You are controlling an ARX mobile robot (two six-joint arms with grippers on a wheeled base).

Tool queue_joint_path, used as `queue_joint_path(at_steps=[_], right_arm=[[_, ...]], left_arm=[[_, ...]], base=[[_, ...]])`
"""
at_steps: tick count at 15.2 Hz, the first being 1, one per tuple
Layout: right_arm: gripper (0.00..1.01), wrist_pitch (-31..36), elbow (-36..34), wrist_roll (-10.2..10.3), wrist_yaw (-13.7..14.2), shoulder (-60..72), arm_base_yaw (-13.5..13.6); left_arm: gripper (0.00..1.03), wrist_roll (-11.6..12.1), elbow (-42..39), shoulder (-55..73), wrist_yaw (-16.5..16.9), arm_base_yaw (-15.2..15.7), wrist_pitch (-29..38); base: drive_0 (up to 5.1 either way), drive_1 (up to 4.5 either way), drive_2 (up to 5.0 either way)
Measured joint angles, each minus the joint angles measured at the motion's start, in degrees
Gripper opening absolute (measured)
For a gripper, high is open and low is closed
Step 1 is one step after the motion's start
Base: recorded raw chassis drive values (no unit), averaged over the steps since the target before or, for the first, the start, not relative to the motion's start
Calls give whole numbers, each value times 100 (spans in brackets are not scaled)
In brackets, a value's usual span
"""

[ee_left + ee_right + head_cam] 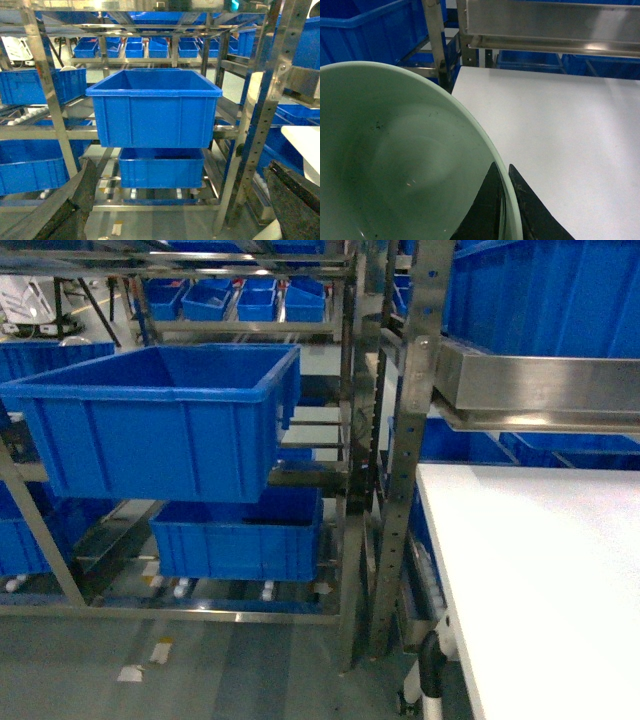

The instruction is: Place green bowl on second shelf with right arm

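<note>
The green bowl [395, 165] fills the lower left of the right wrist view, its rim pinched between the dark fingers of the right tool [506, 210], one inside the wall and one outside, so that tool is closed on the bowl. It hangs above the white bench [560, 140], near the bench's left edge. Ahead and higher runs the brushed-steel front beam of the second shelf [545, 22], with blue bins behind it. The bowl does not show in the head view. The left tool [175, 210] frames its own view with dark fingers wide apart, empty, facing a large blue bin [155, 107] on the neighbouring rack. The carry is likely under way; next the right arm must lift the bowl over the beam, level, then let go.
</note>
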Motion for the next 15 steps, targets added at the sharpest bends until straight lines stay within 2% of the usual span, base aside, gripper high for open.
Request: queue_joint_path(at_steps=[6,15], right_arm=[[2,-9,-2,0,-2,-9,0],[2,7,-2,0,-4,-2,0]], left_arm=[[98,0,0,-2,0,0,2],[98,0,0,0,2,0,13]], base=[[-475,112,366],[-303,505,-165]])
